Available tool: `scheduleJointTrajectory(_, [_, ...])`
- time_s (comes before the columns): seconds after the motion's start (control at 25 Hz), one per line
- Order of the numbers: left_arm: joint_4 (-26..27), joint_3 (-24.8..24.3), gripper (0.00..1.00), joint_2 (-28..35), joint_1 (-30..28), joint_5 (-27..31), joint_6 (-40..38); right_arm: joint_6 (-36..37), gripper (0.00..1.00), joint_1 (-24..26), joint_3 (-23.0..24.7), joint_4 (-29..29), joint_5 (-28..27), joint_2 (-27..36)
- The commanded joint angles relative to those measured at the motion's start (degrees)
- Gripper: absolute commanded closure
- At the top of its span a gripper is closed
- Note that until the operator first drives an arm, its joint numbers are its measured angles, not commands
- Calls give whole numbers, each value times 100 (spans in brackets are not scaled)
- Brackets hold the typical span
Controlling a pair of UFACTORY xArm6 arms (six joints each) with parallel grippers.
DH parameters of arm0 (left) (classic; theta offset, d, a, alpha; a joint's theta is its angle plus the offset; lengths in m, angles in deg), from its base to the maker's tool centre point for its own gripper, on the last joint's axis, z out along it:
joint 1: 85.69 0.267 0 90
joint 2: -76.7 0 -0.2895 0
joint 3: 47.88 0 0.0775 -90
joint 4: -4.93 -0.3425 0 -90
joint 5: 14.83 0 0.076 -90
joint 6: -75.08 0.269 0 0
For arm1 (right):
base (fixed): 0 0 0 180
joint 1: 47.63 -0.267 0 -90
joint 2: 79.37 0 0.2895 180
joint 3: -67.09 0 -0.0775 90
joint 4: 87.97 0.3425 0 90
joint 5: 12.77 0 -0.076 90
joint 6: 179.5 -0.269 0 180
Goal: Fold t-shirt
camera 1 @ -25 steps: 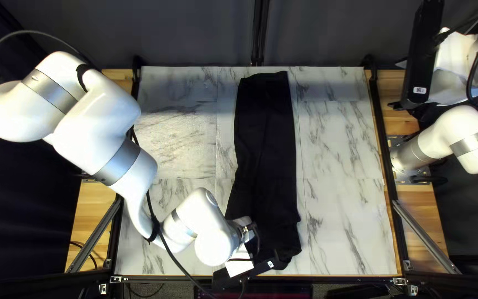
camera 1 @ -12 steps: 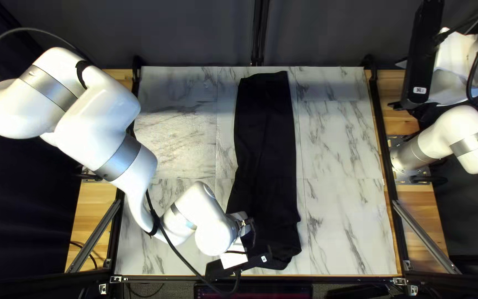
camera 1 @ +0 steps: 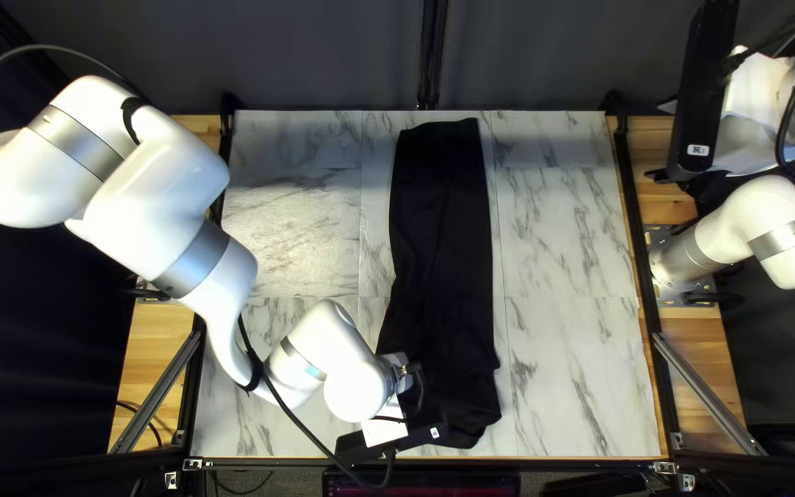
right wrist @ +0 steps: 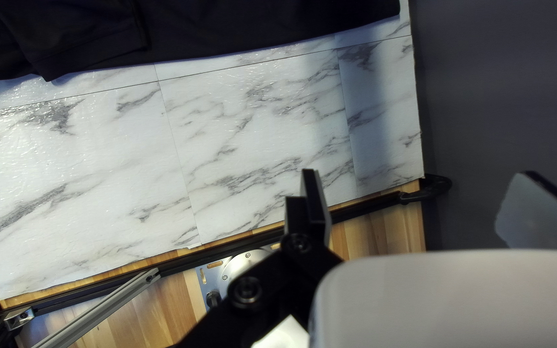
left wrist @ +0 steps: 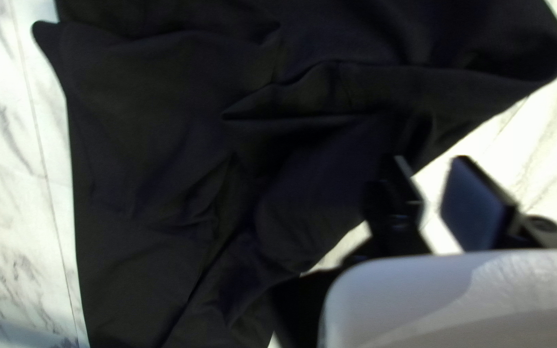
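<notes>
The black t-shirt (camera 1: 443, 230) lies as a long narrow strip from the table's far edge to near its front edge, rumpled at the near end. My left gripper (camera 1: 385, 431) is low over the strip's near left side, its fingertips hidden from above. In the left wrist view the t-shirt (left wrist: 143, 129) shows loose folds beside and ahead of the left gripper (left wrist: 430, 177), whose open fingers have bare tabletop visible between them. My right gripper (camera 1: 715, 189) is off the table's right side. In the right wrist view the right gripper (right wrist: 420, 190) is wide open, with the t-shirt (right wrist: 227, 29) well ahead.
Marble-patterned tabletop (camera 1: 568, 304) extends on both sides of the cloth. Dark rails border the table, with a wooden ledge (camera 1: 692, 350) outside the right one. A cable (camera 1: 289, 419) hangs along my left arm near the front edge.
My left gripper has shifted a little toward the table's left side, uncovering slightly more of the rumpled near end. The t-shirt and my right arm look unmoved.
</notes>
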Motion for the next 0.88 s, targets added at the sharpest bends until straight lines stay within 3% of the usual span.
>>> scheduleJointTrajectory(0.04, [-368, -208, 0, 2, 66, -288, -864, 0, 0, 0, 0, 0, 0, 0])
scheduleJointTrajectory(0.4, [-893, 202, 0, -612, 196, -67, -2374, 0, 0, 0, 0, 0, 0, 0])
scheduleJointTrajectory(0.88, [-1040, -16, 0, -635, 423, -337, -2973, 0, 0, 0, 0, 0, 0, 0])
